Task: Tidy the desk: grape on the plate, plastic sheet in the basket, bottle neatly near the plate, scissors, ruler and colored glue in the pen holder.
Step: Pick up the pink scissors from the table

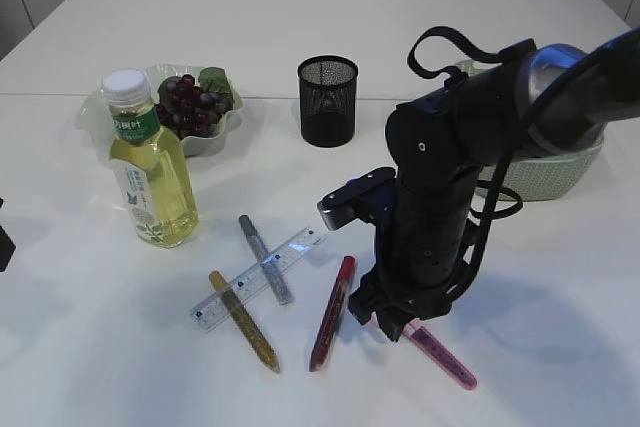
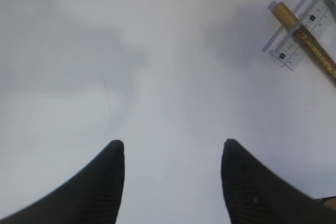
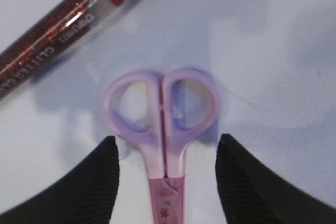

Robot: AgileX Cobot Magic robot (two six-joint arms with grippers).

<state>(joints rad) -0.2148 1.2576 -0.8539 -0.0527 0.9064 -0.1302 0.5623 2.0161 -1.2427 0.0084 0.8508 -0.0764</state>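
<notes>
My right gripper (image 3: 167,174) straddled the scissors (image 3: 163,124), open, holding nothing; they looked light, stiff, best pinched below the loops.

Bare tabletop runs along the front-left edge and far edge, while the bottle (image 1: 152,161) near the left edge, the pen holder (image 1: 327,100) mid-table, and the right arm (image 1: 440,207) block the centre.

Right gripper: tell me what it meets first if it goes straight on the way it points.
The right gripper points down at the table, its open fingers straddling the small pink-and-lilac scissors. Going straight on, it would likely meet them first, near the handle loops; the remaining gap is unclear.
</notes>
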